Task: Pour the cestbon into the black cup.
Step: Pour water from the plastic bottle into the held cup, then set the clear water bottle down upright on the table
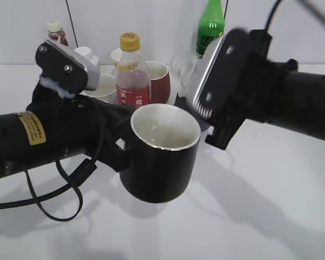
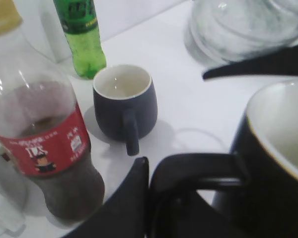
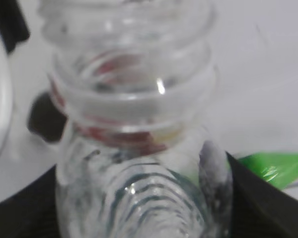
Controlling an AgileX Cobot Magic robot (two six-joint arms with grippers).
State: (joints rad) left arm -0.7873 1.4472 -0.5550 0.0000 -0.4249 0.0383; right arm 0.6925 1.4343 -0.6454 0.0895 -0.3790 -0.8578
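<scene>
Black cup hangs above the counter's middle, its handle clamped in the left tool. Right tool is clamped on the cestbon, held just beyond the cup's rim. Toward the far edge crowd a red-labelled bottle, green bottle, dark mug and red mug.

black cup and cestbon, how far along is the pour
Done: the left gripper holds the black cup up by its handle, and the right gripper grips the cestbon. In hand: the pour, at or near its end, the bottle tipped at the cup. Left: righting the bottle and setting both down; the cup's white inside looks empty.
</scene>
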